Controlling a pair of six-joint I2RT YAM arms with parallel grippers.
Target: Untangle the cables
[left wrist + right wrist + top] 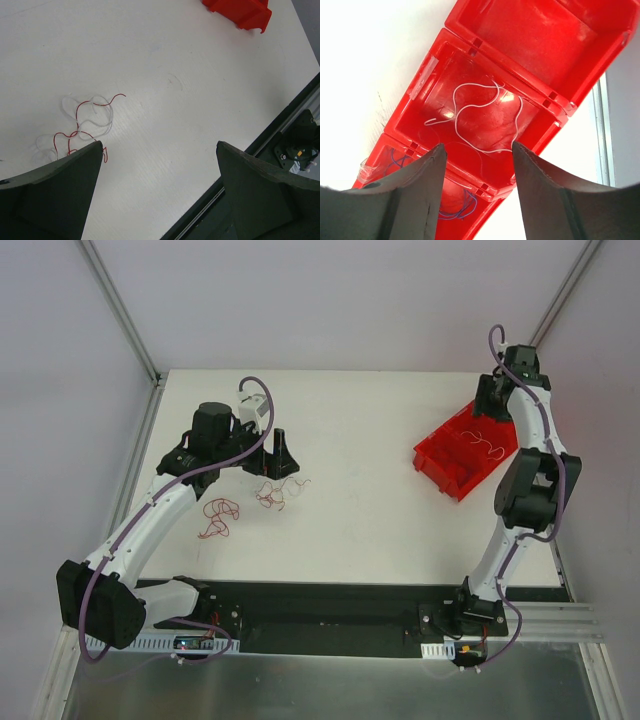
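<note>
Right hand [477, 146] above white cable [475, 85] in bin [535, 35]

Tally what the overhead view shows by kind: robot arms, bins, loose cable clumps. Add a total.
Robot arms: 2
Red bins: 3
Loose cable clumps: 2
Total: 7
</note>
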